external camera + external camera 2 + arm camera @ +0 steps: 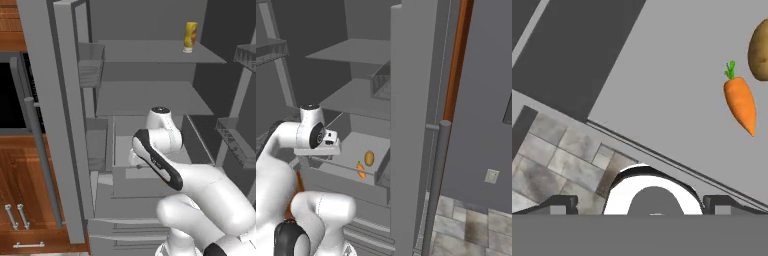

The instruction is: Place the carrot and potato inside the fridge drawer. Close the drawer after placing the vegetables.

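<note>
The carrot (741, 104) (361, 171), orange with a green top, lies on the floor of the fridge drawer (677, 100). The brown potato (759, 50) (369, 158) rests just beyond its leafy end, apart from it. The drawer (341, 185) (122, 150) stands pulled out of the grey fridge. My gripper (641, 205) is open and holds nothing, its fingertips (559, 204) far apart. It hovers over the drawer's front edge, to the left of both vegetables. In the left base view my own arm hides the hand.
A yellow bottle (190, 36) stands on the upper fridge shelf. The open fridge door (411, 125) with its bar handle (436, 185) rises to the right of the drawer. Door-shelf bins (237, 140) hang at the right. Tiled floor (562, 155) lies below the drawer front.
</note>
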